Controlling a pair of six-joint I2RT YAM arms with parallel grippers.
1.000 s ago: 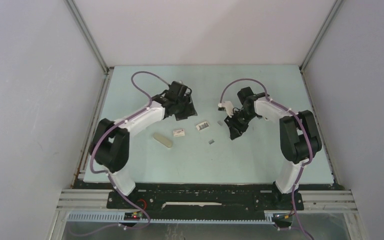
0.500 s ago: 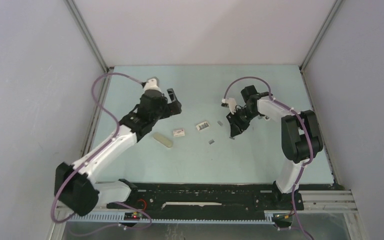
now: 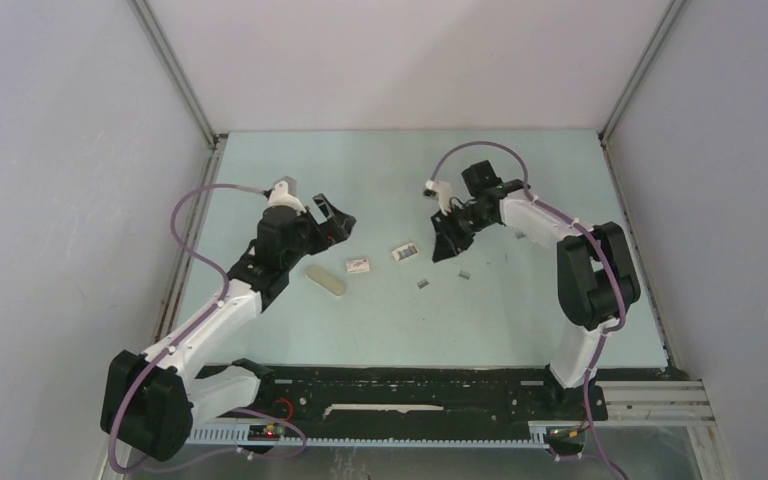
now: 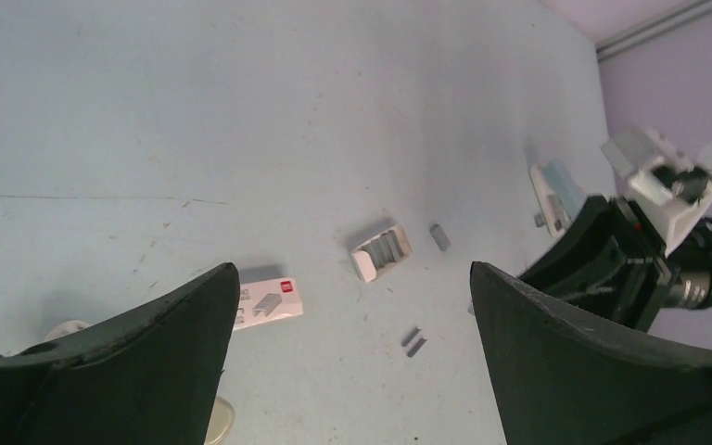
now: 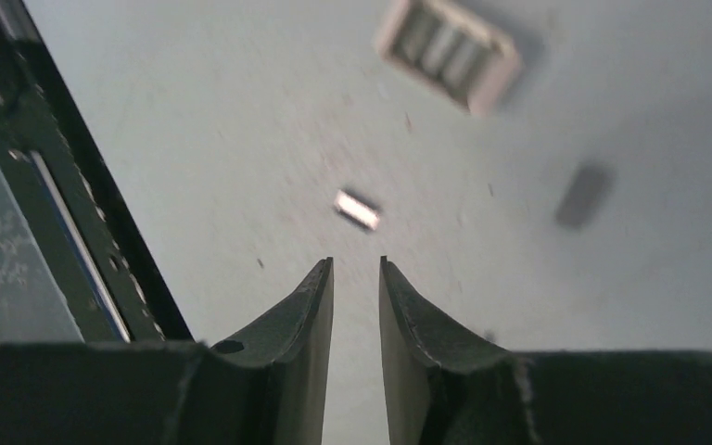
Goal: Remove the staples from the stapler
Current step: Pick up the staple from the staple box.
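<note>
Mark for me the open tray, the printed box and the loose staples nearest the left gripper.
open tray (image 4: 364,266), left wrist view, white end wall.
printed box (image 4: 269,302), left wrist view, top face centre.
loose staples (image 4: 414,341), left wrist view, middle of the pair.

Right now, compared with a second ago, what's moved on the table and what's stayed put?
The left arm unfolded, its elbow swinging out left, and the left hand drew back leftward and opened wide, holding nothing. The right hand slid left toward the open staple box, jaws narrowing, empty. The beige stapler, the other box and the loose staples lie where they were.
</note>
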